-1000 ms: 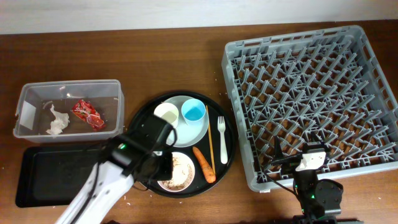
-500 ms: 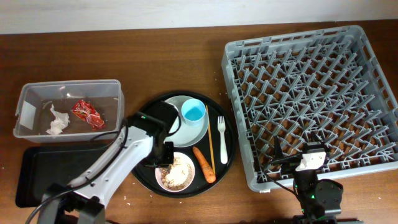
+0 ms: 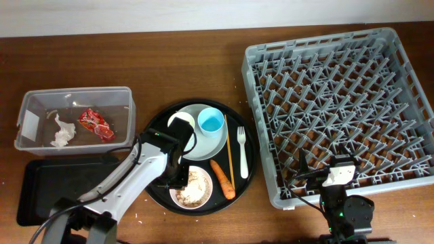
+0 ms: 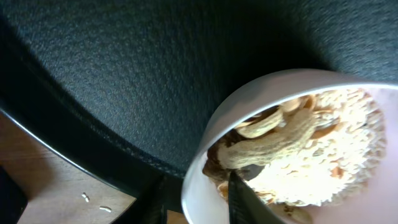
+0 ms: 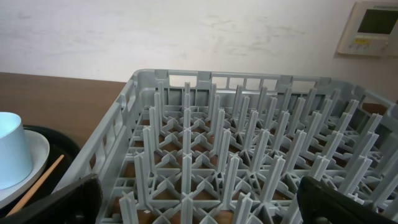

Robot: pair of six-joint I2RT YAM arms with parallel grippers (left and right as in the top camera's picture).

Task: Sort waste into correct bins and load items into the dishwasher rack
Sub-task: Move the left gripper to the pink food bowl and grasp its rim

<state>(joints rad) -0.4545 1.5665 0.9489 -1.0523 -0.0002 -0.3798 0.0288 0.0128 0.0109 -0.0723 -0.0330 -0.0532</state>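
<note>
**Left pincer at the rim of the bowl**

The rack [image 3: 339,95] fills the right half of the desk and carries nothing yet. The round tray [image 3: 251,163] lies in the middle. The tub [image 3: 74,91] and the flat tray [image 3: 54,196] lie to its left.

The bowl [image 3: 196,188] sits at the near edge of the round tray, with the carrot [image 3: 222,179] just beside it on the right. It is full of scraps [image 4: 311,155].

The left pincer [image 4: 194,202] stands over the left rim of the bowl. One finger [image 4: 239,196] is inside the wall and the other is outside. The opening is narrow, but I cannot tell if it already presses the rim.

The body of the bowl lies to the right of this pincer, and both bins lie to its left. I judge the bowl must travel left to be emptied. It is round, so no axis matters.

The left arm is clearly nearer. The right pincer [image 5: 199,186] is wide, holds nothing, and rests at the near edge of the rack, well apart from the bowl.
</note>
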